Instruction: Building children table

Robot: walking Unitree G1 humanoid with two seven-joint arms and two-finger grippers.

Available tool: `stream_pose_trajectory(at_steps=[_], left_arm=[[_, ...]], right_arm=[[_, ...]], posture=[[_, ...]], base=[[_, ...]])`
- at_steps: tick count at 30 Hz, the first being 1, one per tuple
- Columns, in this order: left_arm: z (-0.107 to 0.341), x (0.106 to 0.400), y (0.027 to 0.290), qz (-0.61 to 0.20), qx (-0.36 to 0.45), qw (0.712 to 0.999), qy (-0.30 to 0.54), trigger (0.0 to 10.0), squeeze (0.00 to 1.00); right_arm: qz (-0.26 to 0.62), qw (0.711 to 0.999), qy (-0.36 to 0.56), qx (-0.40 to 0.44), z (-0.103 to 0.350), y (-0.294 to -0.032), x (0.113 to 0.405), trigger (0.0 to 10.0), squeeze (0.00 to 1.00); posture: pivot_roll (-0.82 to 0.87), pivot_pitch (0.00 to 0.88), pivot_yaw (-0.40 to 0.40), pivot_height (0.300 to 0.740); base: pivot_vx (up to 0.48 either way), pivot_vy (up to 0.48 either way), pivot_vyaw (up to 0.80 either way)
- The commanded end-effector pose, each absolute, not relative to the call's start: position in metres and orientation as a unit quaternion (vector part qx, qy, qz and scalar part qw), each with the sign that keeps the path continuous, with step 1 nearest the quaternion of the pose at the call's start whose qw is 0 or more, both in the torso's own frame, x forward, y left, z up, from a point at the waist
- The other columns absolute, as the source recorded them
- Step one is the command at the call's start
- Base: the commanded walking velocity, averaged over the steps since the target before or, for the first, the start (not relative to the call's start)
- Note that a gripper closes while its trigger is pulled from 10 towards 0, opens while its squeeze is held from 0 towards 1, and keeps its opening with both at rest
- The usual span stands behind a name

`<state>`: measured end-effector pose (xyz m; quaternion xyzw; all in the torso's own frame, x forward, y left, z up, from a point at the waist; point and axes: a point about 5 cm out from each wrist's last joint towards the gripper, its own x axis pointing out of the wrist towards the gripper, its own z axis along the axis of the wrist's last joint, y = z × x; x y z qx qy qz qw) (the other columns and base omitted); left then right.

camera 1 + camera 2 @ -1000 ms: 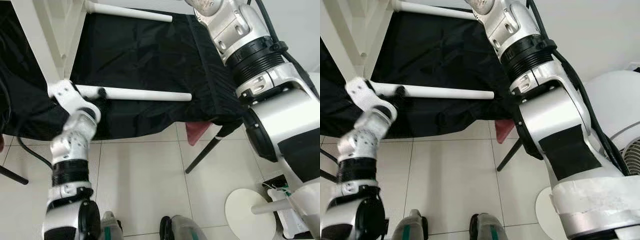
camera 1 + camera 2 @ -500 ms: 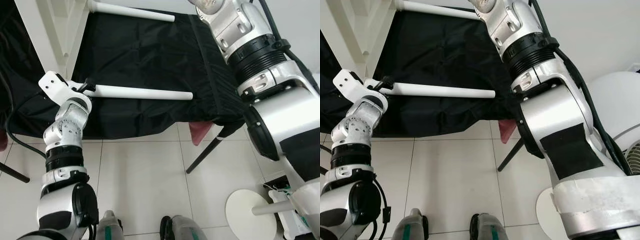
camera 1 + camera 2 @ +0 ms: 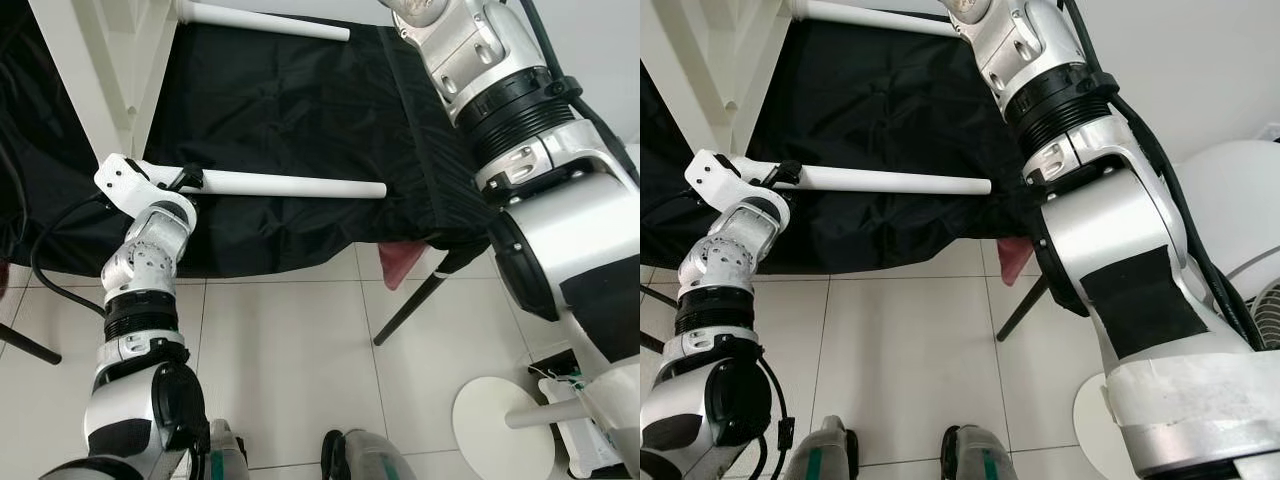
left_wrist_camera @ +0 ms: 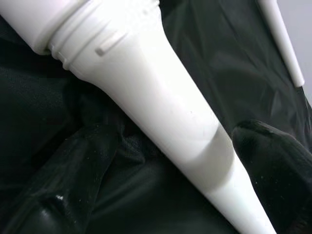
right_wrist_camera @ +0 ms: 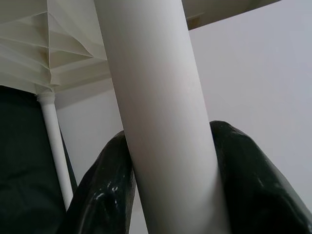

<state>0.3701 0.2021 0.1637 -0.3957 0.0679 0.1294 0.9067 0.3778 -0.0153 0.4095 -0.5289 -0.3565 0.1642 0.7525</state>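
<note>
Black cloth (image 3: pixel 300 110): a dark, creased sheet covers the surface; it likely cushions the white parts and keeps them from rolling.
Front leg (image 3: pixel 290 185): a white tapered table leg lies flat near the front edge of the surface, its ribbed thick end towards the left edge, its thin end towards the middle.
Left gripper (image 4: pixel 165 161): it sits at the thick end of the front leg by the front left corner. The jaws are spread, one black finger (image 4: pixel 73 170) on each side of the leg. One finger seems to brush the leg; the other stands just off it, so it is not pinched yet.
Why there: the ribbed end looks like the part that joins the table, so this reads as lining up to grip the leg and screw it in.
Second leg (image 5: pixel 161 122): a white leg sticks out level from the pale underside of a table top (image 5: pixel 53 44) standing on its side, probably already fitted or being steadied.
Right gripper (image 5: pixel 170 185): raised past the back edge of the surface, its jaws pressed against both sides of the second leg.
Back edge: another white leg (image 3: pixel 265 21) lies on the cloth there.
White frame (image 3: pixel 90 70): part of the table stands at the back left corner.
Floor (image 3: pixel 280 360): pale tiles below the front edge.
</note>
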Motion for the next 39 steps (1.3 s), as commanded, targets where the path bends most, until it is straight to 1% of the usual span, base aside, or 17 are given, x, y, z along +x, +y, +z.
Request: stream_pose_trajectory(at_steps=[1, 2, 10, 18, 19, 21, 23, 24, 25, 31, 32, 33, 34, 39], left_arm=[[0.151, 0.371, 0.200, 0.146, -0.424, 0.890, 0.087, 10.0, 0.00], [0.154, 0.375, 0.202, 0.148, -0.434, 0.885, 0.078, 10.0, 0.00], [0.182, 0.392, 0.205, 0.133, -0.458, 0.878, 0.037, 10.0, 0.00], [0.189, 0.399, 0.203, 0.127, -0.473, 0.871, 0.029, 10.0, 0.00], [0.193, 0.402, 0.201, 0.124, -0.489, 0.863, 0.024, 10.0, 0.00], [0.193, 0.402, 0.201, 0.124, -0.489, 0.863, 0.024, 10.0, 0.00], [0.204, 0.406, 0.200, 0.118, -0.531, 0.839, 0.004, 10.0, 0.00], [0.204, 0.406, 0.200, 0.118, -0.531, 0.839, 0.004, 10.0, 0.00], [0.216, 0.410, 0.198, 0.108, -0.566, 0.817, -0.020, 10.0, 0.00], [0.224, 0.414, 0.191, 0.086, -0.576, 0.812, -0.032, 10.0, 0.00], [0.228, 0.415, 0.188, 0.077, -0.580, 0.810, -0.037, 2.2, 0.00], [0.228, 0.415, 0.188, 0.077, -0.580, 0.810, -0.037, 2.2, 0.00], [0.230, 0.416, 0.186, 0.068, -0.581, 0.810, -0.042, 0.0, 0.00], [0.231, 0.418, 0.181, 0.056, -0.589, 0.805, -0.039, 0.0, 0.00]], right_arm=[[0.119, 0.772, -0.410, -0.470, 0.447, -0.025, 0.366, 10.0, 0.00], [0.118, 0.772, -0.412, -0.469, 0.449, -0.026, 0.366, 10.0, 0.00], [0.116, 0.774, -0.416, -0.463, 0.452, -0.027, 0.364, 10.0, 0.00], [0.110, 0.775, -0.419, -0.459, 0.455, -0.029, 0.363, 10.0, 0.00], [0.105, 0.776, -0.422, -0.456, 0.457, -0.031, 0.362, 10.0, 0.00], [0.105, 0.776, -0.422, -0.456, 0.457, -0.031, 0.362, 10.0, 0.00], [0.100, 0.777, -0.428, -0.451, 0.461, -0.034, 0.360, 10.0, 0.00], [0.100, 0.777, -0.428, -0.451, 0.461, -0.034, 0.360, 10.0, 0.00], [0.097, 0.777, -0.431, -0.448, 0.463, -0.035, 0.359, 10.0, 0.00], [0.096, 0.776, -0.434, -0.448, 0.466, -0.036, 0.358, 10.0, 0.00], [0.096, 0.776, -0.434, -0.448, 0.466, -0.036, 0.358, 10.0, 0.00], [0.096, 0.776, -0.434, -0.448, 0.466, -0.036, 0.358, 10.0, 0.00], [0.096, 0.776, -0.433, -0.447, 0.466, -0.036, 0.358, 10.0, 0.00], [0.095, 0.777, -0.432, -0.448, 0.467, -0.037, 0.358, 10.0, 0.00]], posture=[[-0.04, 0.075, -0.030, 0.740], [-0.04, 0.076, -0.030, 0.740], [-0.06, 0.085, -0.026, 0.740], [-0.08, 0.100, -0.021, 0.740], [-0.09, 0.109, -0.016, 0.740], [-0.09, 0.109, -0.016, 0.740], [-0.09, 0.110, -0.014, 0.740], [-0.09, 0.110, -0.014, 0.740], [-0.09, 0.110, -0.015, 0.740], [-0.10, 0.112, -0.017, 0.740], [-0.10, 0.112, -0.019, 0.740], [-0.10, 0.112, -0.019, 0.740], [-0.10, 0.112, -0.019, 0.740], [-0.10, 0.113, -0.020, 0.740]], base=[[0.000, 0.000, 0.00], [0.000, 0.000, 0.00], [0.000, 0.000, 0.00], [0.000, 0.000, 0.00], [0.000, 0.000, 0.00], [0.000, 0.000, 0.00], [0.000, 0.000, 0.00], [0.000, 0.000, 0.00], [0.000, 0.000, 0.00], [0.000, 0.000, 0.00], [0.000, 0.000, 0.00], [0.000, 0.000, 0.00], [0.000, 0.000, 0.00], [0.000, 0.000, 0.00]])
